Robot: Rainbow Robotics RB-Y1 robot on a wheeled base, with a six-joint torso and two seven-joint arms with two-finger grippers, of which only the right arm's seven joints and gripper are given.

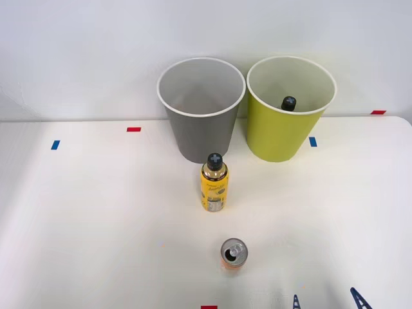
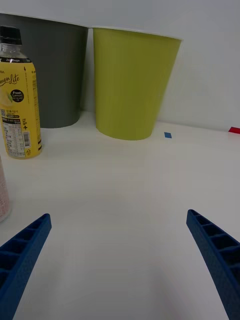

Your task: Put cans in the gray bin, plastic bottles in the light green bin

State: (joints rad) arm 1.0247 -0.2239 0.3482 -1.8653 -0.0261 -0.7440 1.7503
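An orange and white can [image 1: 233,253] stands upright near the table's front edge; part of its side shows in the right wrist view [image 2: 3,192]. A yellow-labelled plastic bottle [image 1: 214,183] [image 2: 18,95] with a black cap stands upright in front of the gray bin [image 1: 201,106] [image 2: 55,75]. The light green bin [image 1: 290,109] [image 2: 132,82] stands to its right, with another bottle's black cap [image 1: 288,103] showing inside. My right gripper [image 1: 325,300] [image 2: 120,260] is open, low over the table at the front, right of the can, with nothing between its fingers.
Small blue and red tape marks [image 1: 133,129] lie on the white table [image 1: 96,212]. A plain wall rises behind the bins.
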